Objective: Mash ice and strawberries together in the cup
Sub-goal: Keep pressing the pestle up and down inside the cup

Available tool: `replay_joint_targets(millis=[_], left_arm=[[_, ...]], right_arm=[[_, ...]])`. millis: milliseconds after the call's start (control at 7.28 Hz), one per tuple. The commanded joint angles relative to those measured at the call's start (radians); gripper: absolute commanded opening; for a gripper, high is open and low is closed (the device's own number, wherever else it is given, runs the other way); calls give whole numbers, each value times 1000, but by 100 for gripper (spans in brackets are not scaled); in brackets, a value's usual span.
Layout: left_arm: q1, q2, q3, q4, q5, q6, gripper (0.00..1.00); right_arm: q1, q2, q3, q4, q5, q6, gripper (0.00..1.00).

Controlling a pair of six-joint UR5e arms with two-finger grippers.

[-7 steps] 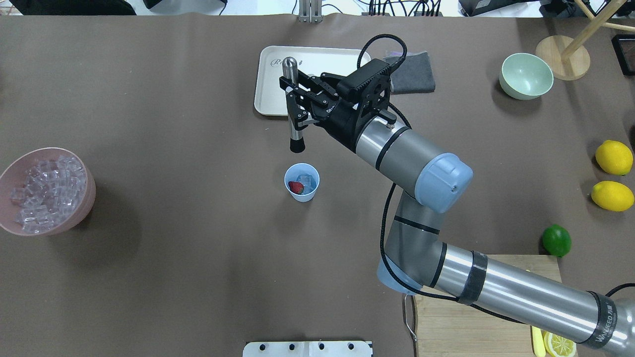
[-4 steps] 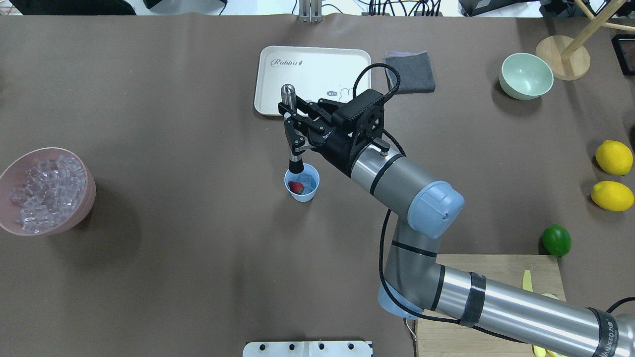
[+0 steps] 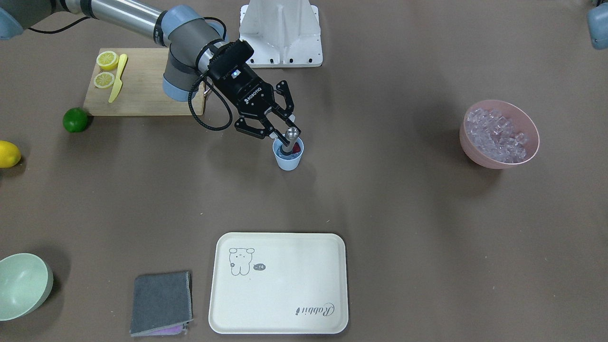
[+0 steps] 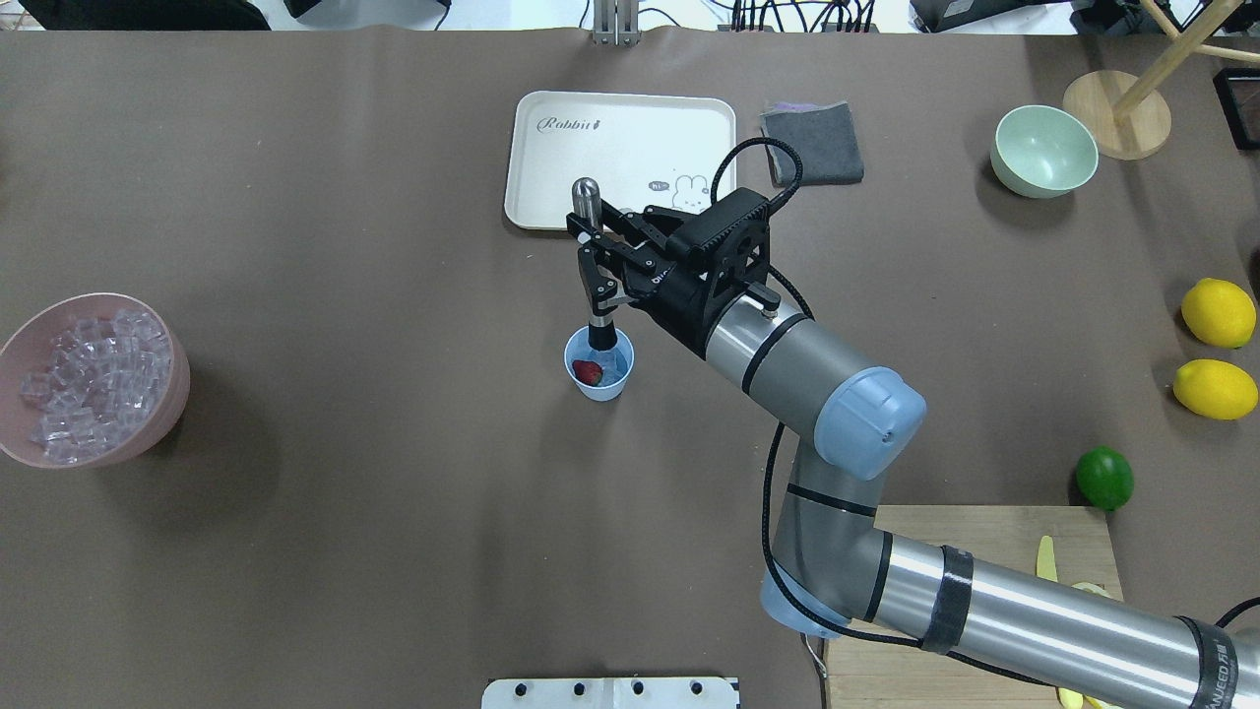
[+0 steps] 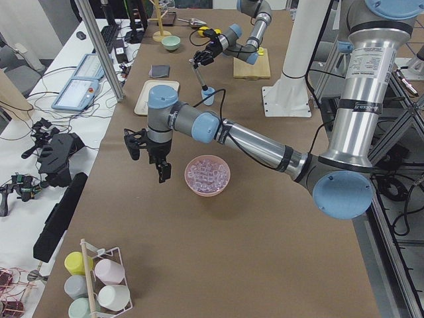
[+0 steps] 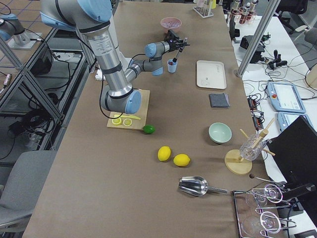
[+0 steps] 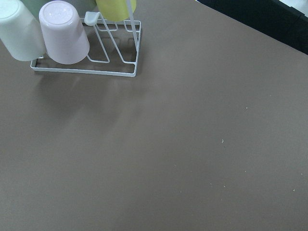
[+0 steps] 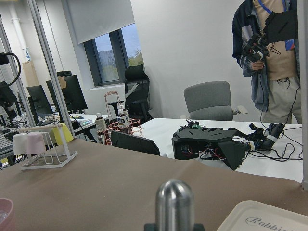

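The light blue cup (image 4: 598, 379) stands at the table's middle, with a red strawberry (image 4: 587, 372) and clear ice (image 4: 614, 366) inside. My right gripper (image 4: 592, 264) is shut on a metal muddler (image 4: 589, 212) held nearly upright. Its black tip sits inside the cup beside the strawberry. The front-facing view shows the cup (image 3: 288, 161) with the muddler's rounded top (image 3: 292, 134) over it and red (image 3: 298, 148) at the rim. That rounded top (image 8: 174, 202) fills the bottom of the right wrist view. My left gripper (image 5: 156, 156) hangs beside the pink bowl; it is open.
A pink bowl (image 4: 175, 394) full of ice cubes is at the far left. A cream tray (image 4: 620, 128), a grey cloth (image 4: 812, 143) and a pale green bowl (image 4: 1043, 150) line the far side. Lemons (image 4: 1218, 312), a lime (image 4: 1103, 477) and a cutting board (image 4: 994, 527) are at the right. A rack of cups (image 7: 86, 43) shows in the left wrist view.
My right gripper carried the muddler from beside the tray toward the cup and lowered it. Its black tip now sits inside the cup.
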Motion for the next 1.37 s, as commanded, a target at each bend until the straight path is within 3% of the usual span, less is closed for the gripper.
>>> replay_joint_targets(millis=[0,549,1236], left_arm=[[0,-4,8,0,0,2,98],[3,-18,11,-2,0,3,98],[5,-35,22,0,-2,-2,98]], right_arm=[[-7,-12,-3,-1,-2,1,0],[-8,-11,-44,9,-2,1,0],[39,12,20,-2,1,4,0]])
